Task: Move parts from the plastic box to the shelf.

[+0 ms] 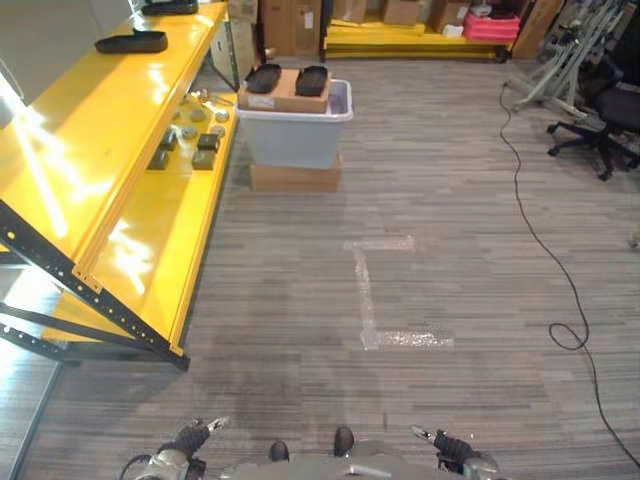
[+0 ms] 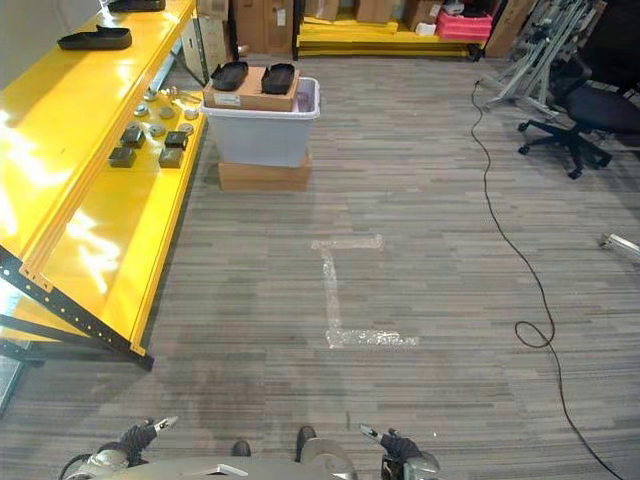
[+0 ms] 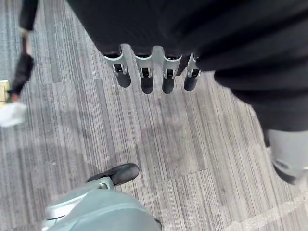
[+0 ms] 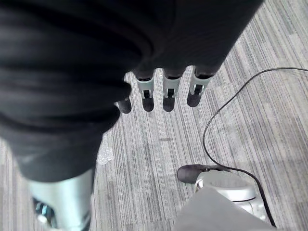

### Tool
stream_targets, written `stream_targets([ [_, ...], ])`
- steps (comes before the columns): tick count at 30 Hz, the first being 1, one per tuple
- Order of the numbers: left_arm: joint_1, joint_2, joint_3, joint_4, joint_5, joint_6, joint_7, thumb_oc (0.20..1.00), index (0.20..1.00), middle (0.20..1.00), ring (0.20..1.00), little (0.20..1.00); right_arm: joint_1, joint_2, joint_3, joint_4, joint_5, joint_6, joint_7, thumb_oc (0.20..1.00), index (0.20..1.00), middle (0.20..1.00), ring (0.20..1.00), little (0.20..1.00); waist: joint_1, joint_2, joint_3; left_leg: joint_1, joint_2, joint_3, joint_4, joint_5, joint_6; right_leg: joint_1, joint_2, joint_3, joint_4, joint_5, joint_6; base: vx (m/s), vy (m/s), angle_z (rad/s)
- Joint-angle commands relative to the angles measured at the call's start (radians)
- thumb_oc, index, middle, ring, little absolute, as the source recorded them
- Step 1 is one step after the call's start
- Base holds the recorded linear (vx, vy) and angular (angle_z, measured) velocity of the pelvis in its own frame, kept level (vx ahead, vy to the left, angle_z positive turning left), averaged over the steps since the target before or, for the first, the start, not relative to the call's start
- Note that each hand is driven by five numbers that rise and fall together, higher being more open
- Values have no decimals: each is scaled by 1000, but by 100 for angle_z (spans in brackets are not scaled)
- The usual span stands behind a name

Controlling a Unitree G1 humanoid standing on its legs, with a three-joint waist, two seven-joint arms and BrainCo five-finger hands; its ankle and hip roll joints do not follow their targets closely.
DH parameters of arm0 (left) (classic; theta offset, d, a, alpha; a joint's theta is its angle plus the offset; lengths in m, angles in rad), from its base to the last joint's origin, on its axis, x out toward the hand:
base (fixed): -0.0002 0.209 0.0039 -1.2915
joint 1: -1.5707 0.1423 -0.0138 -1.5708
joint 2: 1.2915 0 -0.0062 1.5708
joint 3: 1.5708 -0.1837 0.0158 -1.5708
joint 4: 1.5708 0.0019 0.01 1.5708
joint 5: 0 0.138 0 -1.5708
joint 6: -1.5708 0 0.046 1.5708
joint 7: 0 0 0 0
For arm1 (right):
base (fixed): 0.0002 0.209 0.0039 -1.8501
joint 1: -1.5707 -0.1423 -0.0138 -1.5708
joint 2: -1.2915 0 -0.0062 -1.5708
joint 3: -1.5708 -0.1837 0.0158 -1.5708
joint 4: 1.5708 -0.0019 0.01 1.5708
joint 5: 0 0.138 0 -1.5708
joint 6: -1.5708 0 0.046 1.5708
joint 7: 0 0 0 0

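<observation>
A pale grey plastic box (image 1: 296,135) stands on a flat cardboard box (image 1: 294,178) far ahead, by the end of the yellow shelf (image 1: 110,190). Across its top lies a cardboard box (image 1: 285,95) carrying two black oval parts (image 1: 263,77). Several small dark blocks (image 1: 204,158) and round metal parts (image 1: 190,130) lie on the shelf's lower level. A black tray (image 1: 131,42) sits on the upper level. My left hand (image 1: 190,437) and right hand (image 1: 447,447) hang low at the near edge, far from the box. Both have straight fingers (image 3: 144,74) (image 4: 166,91) over bare floor and hold nothing.
White tape marks (image 1: 372,290) lie on the striped floor between me and the box. An office chair (image 1: 600,125) and a metal frame (image 1: 560,60) stand at the right back. Cardboard boxes (image 1: 290,25), yellow pallets (image 1: 400,40) and a pink crate (image 1: 490,27) line the far wall.
</observation>
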Motion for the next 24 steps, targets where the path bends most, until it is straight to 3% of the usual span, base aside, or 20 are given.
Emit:
stream_targets([
  [1,-15,19,29,15,-6,-33,41,1000,1000,1000,1000,1000,-3,-7,48,4,-29,-27,-25,1000,1000,1000,1000,1000,16,-22,-68,-48,-13,-114,74,-108,-29,51,-108,50,-39,2,115,18,14,-3],
  [5,-20,14,35,-30,-30,-52,57,1000,1000,1000,1000,1000,-5,-12,47,-74,-12,-56,-35,1000,1000,1000,1000,1000,16,-24,-59,-57,-17,-110,88,-116,-26,38,-114,58,-19,5,121,-8,19,-2],
  [10,-22,19,34,-133,-71,-92,98,1000,1000,1000,1000,1000,-20,-11,14,-165,71,-123,-81,1000,1000,1000,1000,1000,6,-14,-20,-61,-6,-100,92,-114,-21,-34,-101,77,104,6,137,-28,-2,-11],
  [13,-32,19,20,-156,-78,-94,99,1000,1000,1000,1000,1000,-49,-13,54,-132,48,-111,-77,1000,1000,1000,1000,1000,23,-23,-13,-52,8,-83,72,-111,-35,-26,-105,26,21,19,125,43,-103,-25],
  [16,-50,20,11,-143,-86,-92,98,1000,1000,1000,1000,1000,-63,-12,75,-127,45,-108,-76,1000,1000,1000,1000,1000,25,-25,-12,-60,20,-84,62,-101,-46,-24,-79,25,-46,28,106,69,-174,-27],
  [17,-69,26,0,-129,-86,-90,99,1000,1000,1000,1000,1000,-66,-11,92,-126,56,-106,-71,1000,1000,1000,1000,1000,10,-29,-12,-62,32,-101,58,-93,-60,-41,-41,75,-56,28,90,147,-177,-15],
  [19,-77,22,-2,-121,-79,-88,95,1000,1000,1000,1000,1000,-60,-11,90,-119,63,-103,-64,1000,1000,1000,1000,1000,5,-29,-17,-62,34,-111,62,-96,-67,-33,-39,81,-64,23,87,176,-209,27],
  [20,-81,18,-5,-93,-67,-80,91,1000,1000,1000,1000,1000,-49,-9,89,-90,73,-96,-53,1000,1000,1000,1000,1000,2,-29,-26,-67,51,-133,86,-100,-90,-11,-29,75,-87,20,72,220,-267,52],
  [22,-82,13,-4,-74,-63,-76,87,1000,1000,1000,1000,1000,-45,-8,92,-71,69,-91,-46,1000,1000,1000,1000,1000,5,-29,-26,-79,57,-140,134,-110,-102,6,-28,62,-96,13,65,183,-226,50],
  [24,-73,4,4,-65,-68,-69,76,1000,1000,1000,1000,1000,-28,-13,96,-56,59,-82,-34,1000,1000,1000,1000,1000,16,-29,-3,-141,54,-159,312,-60,-125,45,-25,45,-107,7,39,102,-162,40],
])
